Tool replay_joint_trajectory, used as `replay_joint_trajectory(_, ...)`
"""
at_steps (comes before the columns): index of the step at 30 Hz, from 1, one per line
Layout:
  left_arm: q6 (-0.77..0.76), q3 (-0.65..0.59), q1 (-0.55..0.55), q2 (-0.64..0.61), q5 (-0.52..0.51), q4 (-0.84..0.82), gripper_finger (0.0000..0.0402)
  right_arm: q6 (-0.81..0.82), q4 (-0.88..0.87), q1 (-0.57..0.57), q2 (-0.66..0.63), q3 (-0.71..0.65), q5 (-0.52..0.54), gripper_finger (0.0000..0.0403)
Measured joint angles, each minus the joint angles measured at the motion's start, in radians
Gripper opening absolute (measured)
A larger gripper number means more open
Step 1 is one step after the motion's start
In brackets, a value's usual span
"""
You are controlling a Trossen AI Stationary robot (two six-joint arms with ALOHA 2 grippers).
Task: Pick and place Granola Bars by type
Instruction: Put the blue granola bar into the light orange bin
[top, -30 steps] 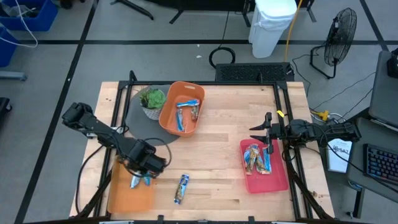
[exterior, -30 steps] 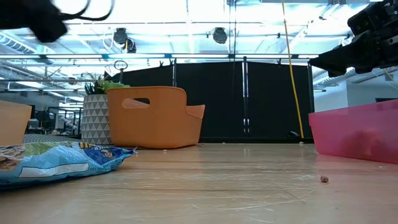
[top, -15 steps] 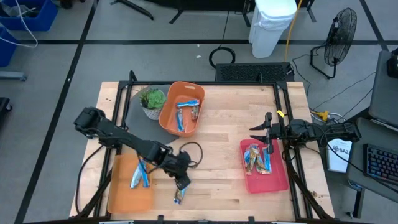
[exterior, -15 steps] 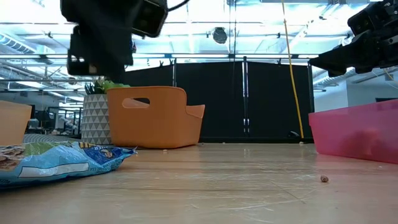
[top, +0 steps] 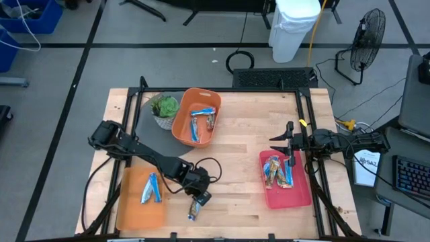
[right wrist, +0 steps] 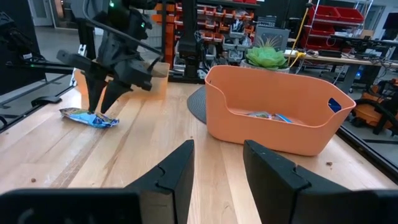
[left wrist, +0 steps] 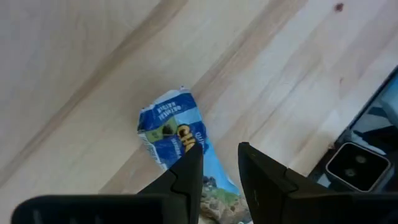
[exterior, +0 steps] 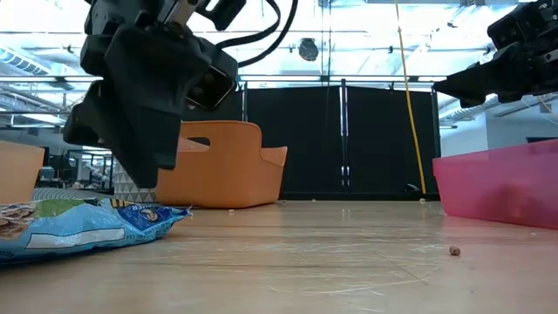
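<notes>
Dark fingers of the left gripper [top: 198, 202] hang point-down just above a blue-wrapped granola bar [top: 193, 211] lying flat on the light wooden table [top: 235, 148] near its front edge; the jaws stand slightly parted with nothing between them, and the left wrist view shows the bar's wrapper directly beyond the fingertips. Just left of this bar sits a flat orange tray [top: 138, 205] holding two bars with blue-and-silver wrappers [top: 150, 189]. Farther back stands an orange bin [top: 197, 101] with a handle cutout, containing several bars [top: 200, 121], and beside it a leafy green potted plant [top: 164, 107] in a patterned pot on a dark round mat [top: 144, 128]. Toward the right side a pink tray [top: 285, 195] holds a cluster of bars [top: 278, 171]. The right gripper [top: 289, 142] waits above the far edge of the pink tray, fingers apart and empty, pointing across the table toward the orange bin.
</notes>
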Motion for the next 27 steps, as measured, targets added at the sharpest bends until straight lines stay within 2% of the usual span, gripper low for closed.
replay_joint_trajectory(4,-0.013,0.0,0.001,-0.001,-0.004,-0.024,0.0121,0.0,-0.001,0.0,0.0,0.0,0.0,0.013)
replay_joint_trajectory(14,-0.032,0.0,-0.007,0.014,-0.022,-0.033,0.0208,0.0,-0.001,0.0,0.0,0.0,0.0,0.013)
replay_joint_trajectory(19,-0.033,0.0,-0.019,0.056,-0.017,0.0,0.0213,0.0,-0.001,0.0,0.0,0.0,0.0,0.013)
replay_joint_trajectory(27,-0.043,0.0,-0.019,0.057,-0.014,-0.007,0.0211,0.0,-0.002,0.0,0.0,0.0,0.0,0.013)
